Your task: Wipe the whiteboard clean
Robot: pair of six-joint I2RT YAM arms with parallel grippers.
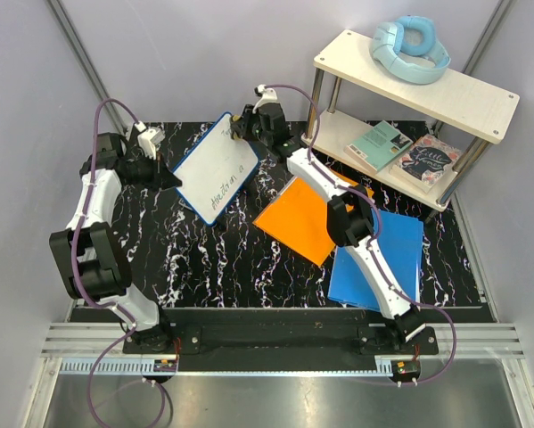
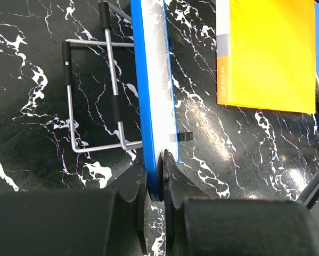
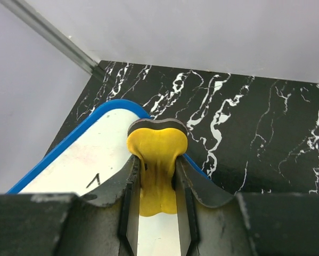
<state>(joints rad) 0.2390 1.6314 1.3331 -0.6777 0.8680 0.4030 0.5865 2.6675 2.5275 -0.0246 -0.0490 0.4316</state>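
Observation:
The whiteboard (image 1: 217, 168) is a white board with a blue frame and black writing, tilted up off the table at the back centre. My left gripper (image 1: 170, 179) is shut on its left edge; the left wrist view shows the board (image 2: 155, 96) edge-on between the jaws (image 2: 155, 184). My right gripper (image 1: 245, 124) is at the board's far upper corner, shut on a yellow eraser (image 3: 158, 160) with a dark felt edge. The eraser is held at the board (image 3: 90, 160) near its rounded corner. A black mark shows beside it.
An orange folder (image 1: 304, 217) and a blue folder (image 1: 379, 260) lie right of the board. A two-tier shelf (image 1: 418, 80) at the back right holds light blue headphones (image 1: 411, 49) and books (image 1: 380, 145). A wire stand (image 2: 92, 101) lies under the board.

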